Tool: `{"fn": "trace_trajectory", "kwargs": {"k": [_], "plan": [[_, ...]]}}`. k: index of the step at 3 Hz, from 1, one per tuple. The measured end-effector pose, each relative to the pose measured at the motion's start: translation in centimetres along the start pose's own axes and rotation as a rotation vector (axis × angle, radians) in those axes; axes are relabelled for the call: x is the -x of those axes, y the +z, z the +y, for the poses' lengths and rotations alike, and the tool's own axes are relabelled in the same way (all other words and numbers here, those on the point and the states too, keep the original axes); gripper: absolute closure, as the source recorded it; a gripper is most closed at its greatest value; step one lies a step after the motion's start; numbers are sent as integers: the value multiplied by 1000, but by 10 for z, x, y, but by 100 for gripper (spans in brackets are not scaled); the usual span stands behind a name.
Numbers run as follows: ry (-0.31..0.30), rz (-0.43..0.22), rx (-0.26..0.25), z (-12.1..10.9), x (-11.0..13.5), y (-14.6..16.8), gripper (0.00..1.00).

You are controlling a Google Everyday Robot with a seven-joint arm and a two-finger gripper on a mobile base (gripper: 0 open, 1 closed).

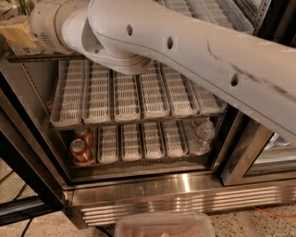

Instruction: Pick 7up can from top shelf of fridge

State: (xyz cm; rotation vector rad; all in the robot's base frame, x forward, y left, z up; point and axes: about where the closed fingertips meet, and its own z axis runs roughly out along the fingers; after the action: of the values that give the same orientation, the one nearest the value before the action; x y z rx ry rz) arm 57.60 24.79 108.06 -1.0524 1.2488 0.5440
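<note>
My white arm reaches from the right across the top of the picture into the fridge. Its wrist ends at the upper left, where the tan gripper sits by the dark rail of an upper shelf. The top shelf shows only as clear trays with white slotted lanes at the upper right; the arm covers the rest of it. The 7up can is hidden or out of view.
The middle shelf holds a row of empty slotted trays. On the lower shelf, red-orange soda cans stand at the left and a clear water bottle at the right. A pinkish clear container lies on the floor in front.
</note>
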Motion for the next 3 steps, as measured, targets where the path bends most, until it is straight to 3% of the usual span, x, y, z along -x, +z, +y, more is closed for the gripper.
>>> {"fn": "trace_trajectory", "kwargs": {"k": [1, 2, 3], "plan": [[13, -14, 1, -1, 1, -1, 83], [13, -15, 1, -1, 2, -1, 100], [12, -33, 7, -2, 13, -4, 100]]}}
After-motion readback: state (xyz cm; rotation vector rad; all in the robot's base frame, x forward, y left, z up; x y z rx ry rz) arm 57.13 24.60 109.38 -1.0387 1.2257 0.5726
